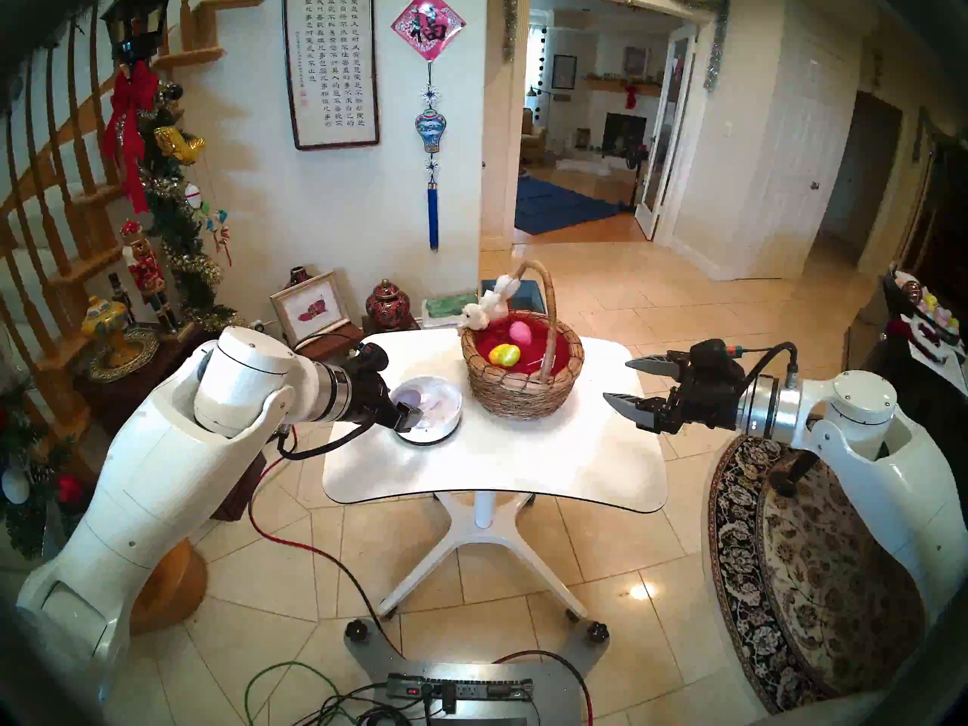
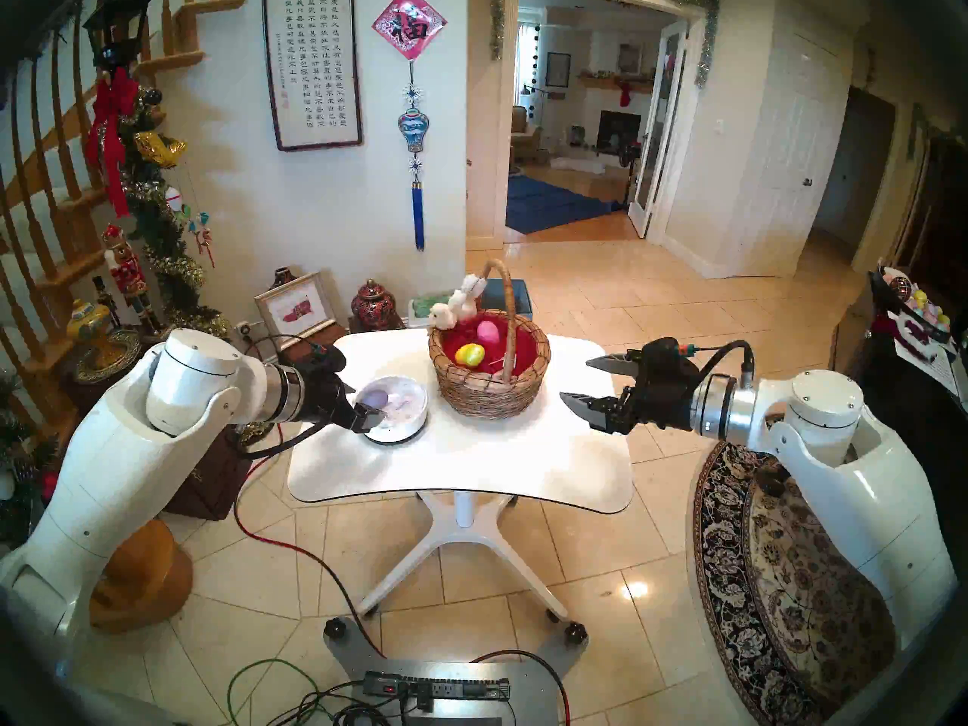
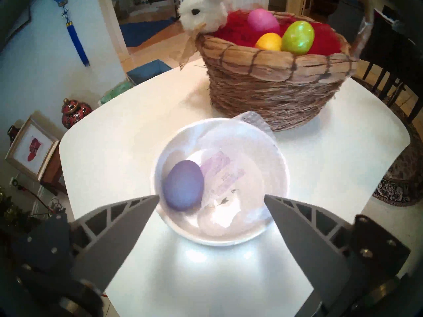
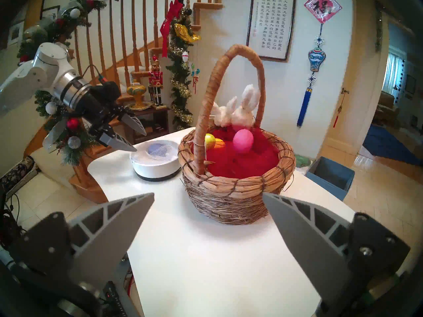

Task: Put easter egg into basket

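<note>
Holding pink, yellow and green eggs, the basket [image 3: 272, 92] neighbours a bowl [image 3: 164, 158] with a purple egg [image 3: 183, 188]; both grippers gape

bowl [image 3: 160, 172] open above, basket [image 3: 274, 97] beside

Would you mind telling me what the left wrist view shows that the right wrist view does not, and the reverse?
Only the left wrist view shows the purple egg plainly, and the orange egg unhidden. Only the right wrist view shows the basket's whole arched handle and the whole left gripper, open above the white bowl. Both show the basket, bunny, pink egg and green egg.
</note>
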Controlling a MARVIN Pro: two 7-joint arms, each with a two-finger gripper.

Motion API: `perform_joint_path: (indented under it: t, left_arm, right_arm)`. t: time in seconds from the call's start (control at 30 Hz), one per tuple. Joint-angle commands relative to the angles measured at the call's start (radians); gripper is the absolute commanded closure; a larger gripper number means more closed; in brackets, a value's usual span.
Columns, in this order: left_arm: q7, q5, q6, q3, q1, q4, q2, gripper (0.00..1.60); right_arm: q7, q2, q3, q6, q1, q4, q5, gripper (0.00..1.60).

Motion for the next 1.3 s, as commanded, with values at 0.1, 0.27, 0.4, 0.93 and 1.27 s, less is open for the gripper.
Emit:
perform_joint_path:
  t: [0.1,0.27,0.4,0.93,1.27]
  left_arm:
    - [0.048,-0.074,-0.003,0.042,-0.099,0.022,0.002,0.0]
    - [0.081,-0.111,-0.003,0.072,-0.12,0.031,0.015,0.07]
    - [0.117,-0.128,-0.003,0.095,-0.134,0.032,0.026,0.12]
    - [0.26,-0.212,-0.003,0.182,-0.169,0.019,0.063,0.21]
    - [0.334,-0.283,-0.003,0.229,-0.193,0.011,0.089,0.29]
  right_arm:
    - [0.001,0.003,0.005,-0.003,0.0,-0.002,-0.001,0.0]
    - [0.001,0.004,0.005,-0.003,0.0,-0.002,-0.001,0.0]
    - [0.0,0.004,0.005,-0.003,0.0,-0.002,-0.001,0.0]
    - [0.0,0.004,0.005,-0.003,-0.001,-0.002,0.0,0.0]
    - [0.0,0.005,0.005,-0.004,-0.001,-0.002,0.0,0.0]
